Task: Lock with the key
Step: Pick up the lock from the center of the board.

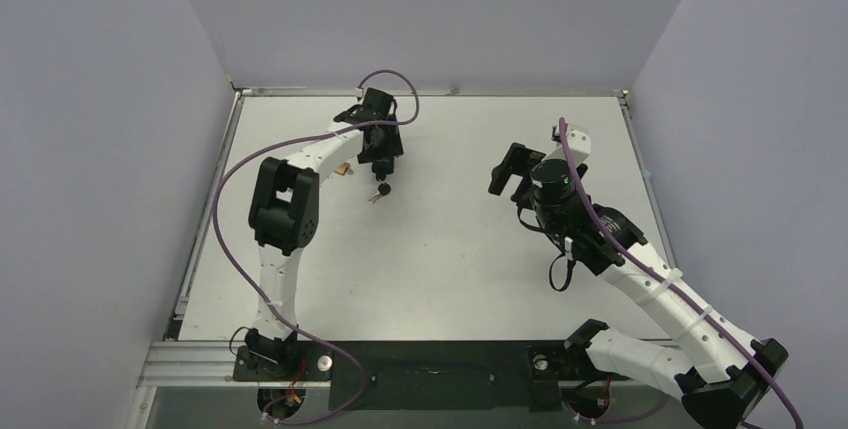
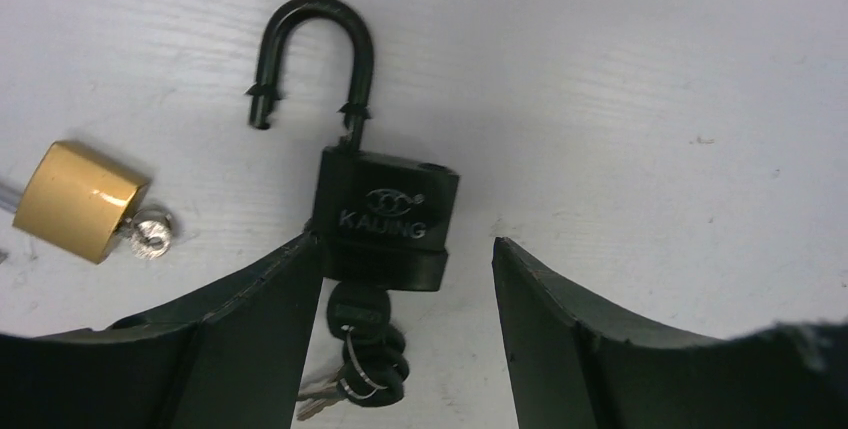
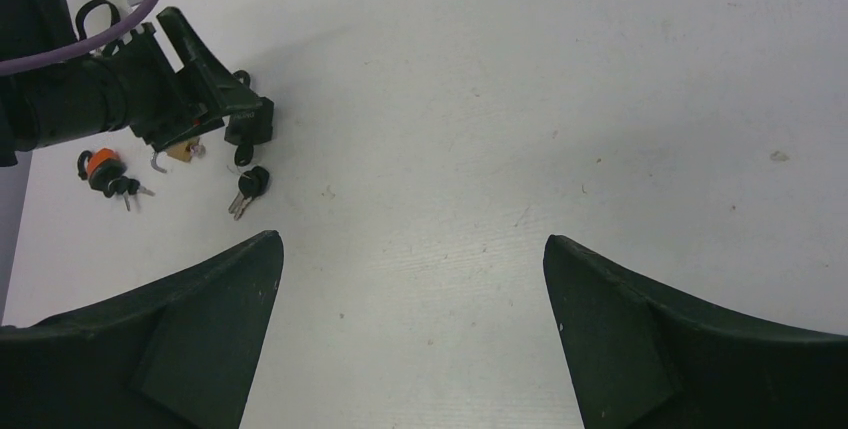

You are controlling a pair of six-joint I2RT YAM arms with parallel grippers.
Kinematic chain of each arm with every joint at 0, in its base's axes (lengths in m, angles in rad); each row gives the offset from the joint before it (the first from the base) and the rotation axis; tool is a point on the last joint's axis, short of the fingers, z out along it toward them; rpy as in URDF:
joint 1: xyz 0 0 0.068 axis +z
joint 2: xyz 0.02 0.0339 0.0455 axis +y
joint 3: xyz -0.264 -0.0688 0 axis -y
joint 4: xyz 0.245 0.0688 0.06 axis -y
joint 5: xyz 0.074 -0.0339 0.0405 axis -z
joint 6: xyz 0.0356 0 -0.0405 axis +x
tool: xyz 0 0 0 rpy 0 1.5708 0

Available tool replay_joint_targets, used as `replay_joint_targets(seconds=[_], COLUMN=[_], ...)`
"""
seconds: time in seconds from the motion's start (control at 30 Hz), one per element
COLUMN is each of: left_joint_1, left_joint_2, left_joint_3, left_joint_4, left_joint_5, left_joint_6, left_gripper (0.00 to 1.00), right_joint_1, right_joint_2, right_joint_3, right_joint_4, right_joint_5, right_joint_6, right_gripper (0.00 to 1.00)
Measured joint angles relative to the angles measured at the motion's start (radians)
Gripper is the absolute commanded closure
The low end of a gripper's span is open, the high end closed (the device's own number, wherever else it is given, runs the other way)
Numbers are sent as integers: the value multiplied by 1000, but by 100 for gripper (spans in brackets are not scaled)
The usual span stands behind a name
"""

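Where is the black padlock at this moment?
In the left wrist view, the black padlock lies on the table between the left arm's open fingers, with the brass padlock to its left in the picture.

This looks like a robot lab, though little past the white bench [image 1: 450,284] shows. It has plain grey walls [image 1: 100,199] at its left, far and right edges. A left arm [image 1: 288,199] and a right arm [image 1: 640,284] with purple cables [image 1: 214,217] are bolted at its near edge.
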Motion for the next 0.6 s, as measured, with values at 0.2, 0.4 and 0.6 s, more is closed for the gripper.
replay_joint_targets(seconds=[0.2,0.4,0.6], left_joint_1=[-53,-48,-44], left_joint_2=[135,197,215], left_joint_3=[211,291,295], left_joint_4=[-84,-161,-202], left_joint_5=[-81,-164,-190], left_joint_6=[41,50,52], left_gripper=[40,40,40], right_joint_1=[0,0,0], right_joint_2=[-4,-24,-33], right_joint_3=[-24,-41,-54], right_joint_4=[1,0,0], right_joint_5=[-18,-29,-32], right_joint_6=[2,2,2], right_gripper=[1,1,1])
